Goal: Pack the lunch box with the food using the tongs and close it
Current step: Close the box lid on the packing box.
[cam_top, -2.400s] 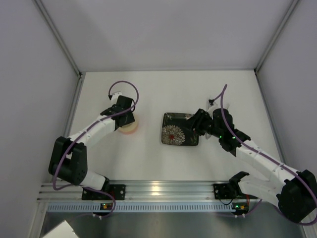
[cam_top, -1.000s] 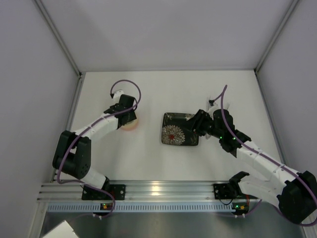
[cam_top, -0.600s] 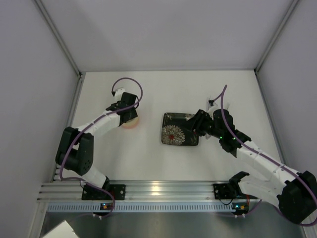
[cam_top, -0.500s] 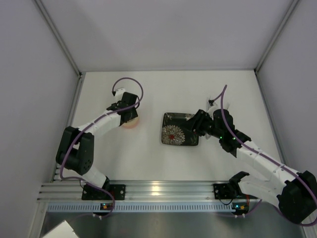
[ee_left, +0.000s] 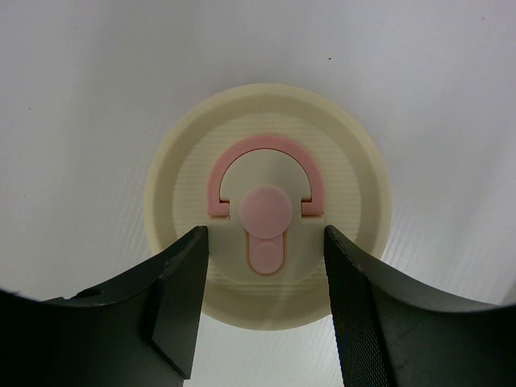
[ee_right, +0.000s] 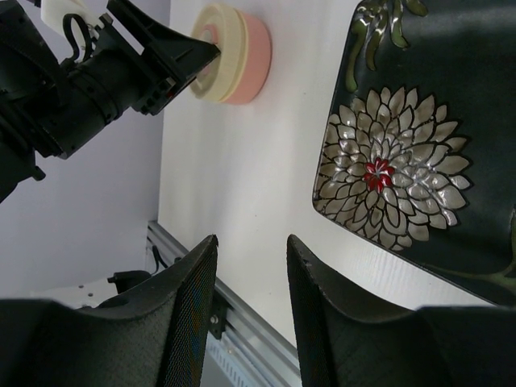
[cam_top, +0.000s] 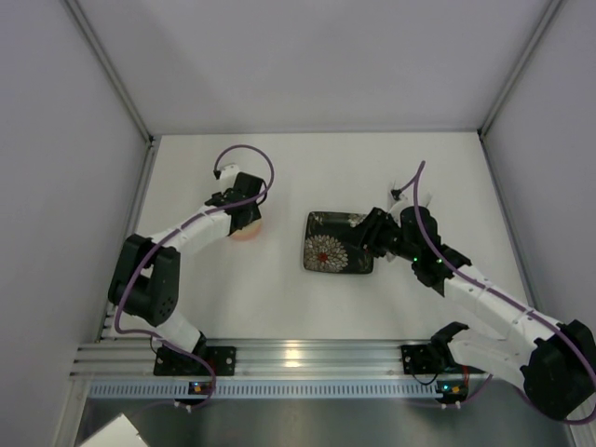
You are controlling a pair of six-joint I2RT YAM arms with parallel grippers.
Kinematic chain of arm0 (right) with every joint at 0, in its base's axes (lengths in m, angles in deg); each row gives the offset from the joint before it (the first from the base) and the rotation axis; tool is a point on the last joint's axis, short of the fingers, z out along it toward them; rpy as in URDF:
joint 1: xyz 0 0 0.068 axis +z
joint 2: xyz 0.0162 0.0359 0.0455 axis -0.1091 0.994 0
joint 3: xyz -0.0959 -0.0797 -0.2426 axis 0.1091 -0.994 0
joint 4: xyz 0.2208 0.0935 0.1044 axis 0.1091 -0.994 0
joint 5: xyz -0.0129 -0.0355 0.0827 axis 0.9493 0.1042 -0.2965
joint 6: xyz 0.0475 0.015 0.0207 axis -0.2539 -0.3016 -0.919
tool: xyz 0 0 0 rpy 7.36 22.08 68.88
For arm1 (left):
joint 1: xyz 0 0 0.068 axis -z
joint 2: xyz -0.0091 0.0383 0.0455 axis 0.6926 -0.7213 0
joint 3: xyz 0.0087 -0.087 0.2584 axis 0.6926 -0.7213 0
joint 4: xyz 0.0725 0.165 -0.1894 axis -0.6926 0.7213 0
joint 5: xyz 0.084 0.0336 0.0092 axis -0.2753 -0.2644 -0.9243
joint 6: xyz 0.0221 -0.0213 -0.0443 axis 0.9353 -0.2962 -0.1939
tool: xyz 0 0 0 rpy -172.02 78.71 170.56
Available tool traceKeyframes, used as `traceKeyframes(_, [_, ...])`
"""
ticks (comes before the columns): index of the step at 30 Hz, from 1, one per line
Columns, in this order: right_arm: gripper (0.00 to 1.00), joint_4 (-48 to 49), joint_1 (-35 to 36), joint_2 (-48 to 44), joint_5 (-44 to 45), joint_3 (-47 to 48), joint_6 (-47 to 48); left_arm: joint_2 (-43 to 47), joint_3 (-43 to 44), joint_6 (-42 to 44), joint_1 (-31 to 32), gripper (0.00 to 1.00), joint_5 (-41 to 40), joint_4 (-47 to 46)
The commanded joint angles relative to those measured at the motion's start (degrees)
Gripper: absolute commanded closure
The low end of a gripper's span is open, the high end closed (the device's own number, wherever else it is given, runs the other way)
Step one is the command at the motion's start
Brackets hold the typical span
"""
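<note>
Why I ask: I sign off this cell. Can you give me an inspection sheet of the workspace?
Surface: white table, no spills seen.
Job's things: pink lunch box with cream lid on; food and tongs not seen.
Clutter: black floral plate, no food on its visible part.
Grippers: left gripper fingers closed on the lid's raised cream centre; right gripper fingers apart, nothing between, by the plate.
Cables: purple cables loop off both wrists.
Surroundings: pale walls, aluminium rail at near edge.
</note>
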Motion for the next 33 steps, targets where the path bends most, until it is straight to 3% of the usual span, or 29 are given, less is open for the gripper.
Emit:
traceKeyframes(1, [0.61, 2.47, -0.77, 0.03, -0.51, -0.29, 1.22, -4.59, -2.64, 1.88, -0.21, 0.67, -0.92, 9.66])
traceKeyframes(10, [0.61, 2.12, -0.77, 0.12, -0.69, -0.38, 1.83, -5.29, -5.01, 1.09, -0.3, 0.63, 1.72, 7.81])
traceKeyframes(18, [0.6, 2.12, -0.68, 0.38, -1.04, -0.55, 2.1, -5.21, -7.38, 0.39, -0.22, 0.51, 3.47, 6.23])
traceKeyframes(33, [0.6, 1.59, -0.6, 0.29, -1.13, -0.2, 2.45, 2.79, -5.63, 0.48, -0.21, 0.38, 4.97, 8.69])
